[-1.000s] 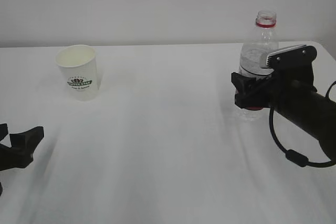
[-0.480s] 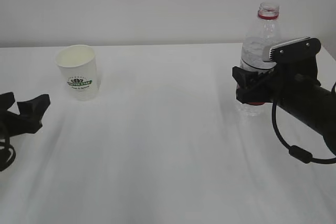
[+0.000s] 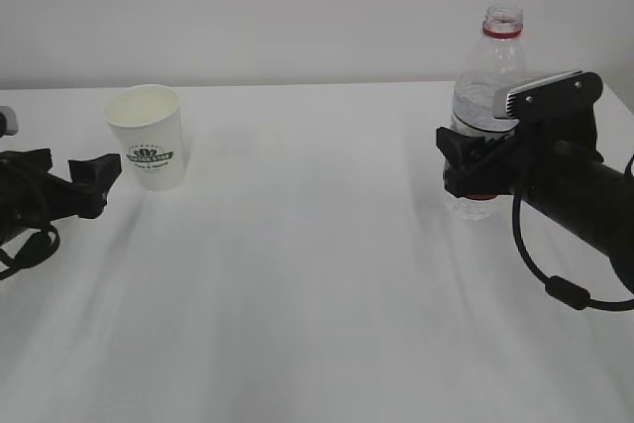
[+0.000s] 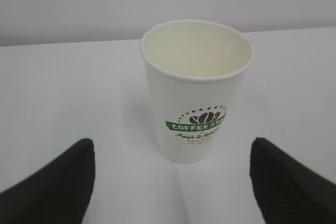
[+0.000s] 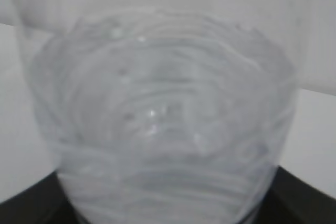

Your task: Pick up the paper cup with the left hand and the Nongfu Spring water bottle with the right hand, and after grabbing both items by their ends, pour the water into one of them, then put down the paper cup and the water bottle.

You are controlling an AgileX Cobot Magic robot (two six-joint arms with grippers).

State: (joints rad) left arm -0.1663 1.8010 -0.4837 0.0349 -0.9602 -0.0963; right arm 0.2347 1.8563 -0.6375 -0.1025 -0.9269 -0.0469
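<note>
Exterior view: bottle (image 3: pixel 487 76) and cup (image 3: pixel 149 136) upright, mouths up

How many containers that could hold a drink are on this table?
2: a paper cup standing at the left, and a water bottle at the right, between the right gripper's jaws. Nothing suggests others hidden.

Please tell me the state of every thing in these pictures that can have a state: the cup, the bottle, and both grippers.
paper cup: upright on the table, empty, not held.
Nongfu Spring water bottle: upright, no cap, clamped low on its body.
left gripper: open, beside the cup, not touching it.
right gripper: closed around the bottle.
</note>
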